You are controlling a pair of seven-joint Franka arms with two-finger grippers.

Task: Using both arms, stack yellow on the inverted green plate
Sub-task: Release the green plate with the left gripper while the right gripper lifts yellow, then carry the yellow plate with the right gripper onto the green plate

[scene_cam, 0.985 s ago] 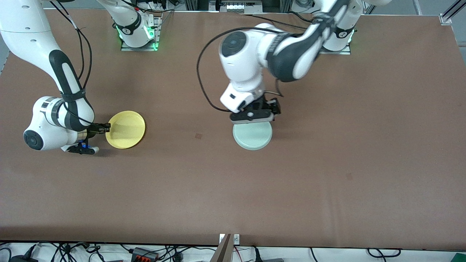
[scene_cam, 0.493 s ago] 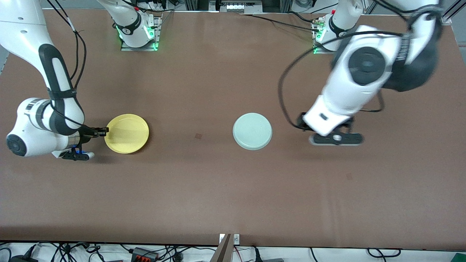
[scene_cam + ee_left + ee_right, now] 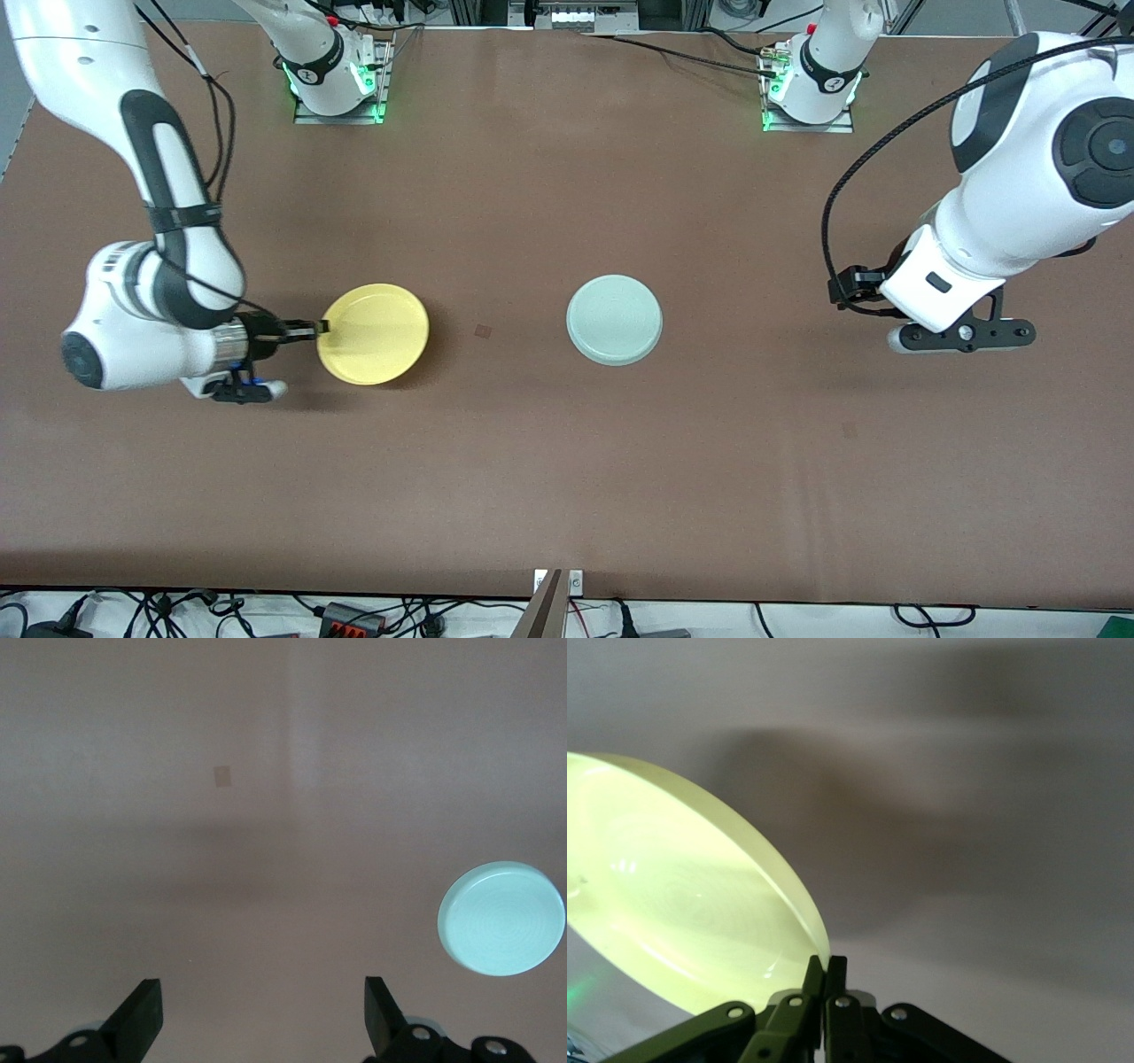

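Brown tabletop carries the upside-down green plate (image 3: 614, 319) at its middle. Toward the right arm's end, the right gripper (image 3: 321, 327) pinches the yellow plate (image 3: 374, 334) by its rim, lifted; it looks light, stiff and slippery. Empty, the left gripper (image 3: 262, 1014) waits spread wide over bare table.

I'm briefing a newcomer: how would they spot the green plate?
Look at the brown table, near its middle. The green plate lies there upside down, alone, touched by neither gripper. Unlike the yellow plate, pinched by the right gripper, it is pale mint.
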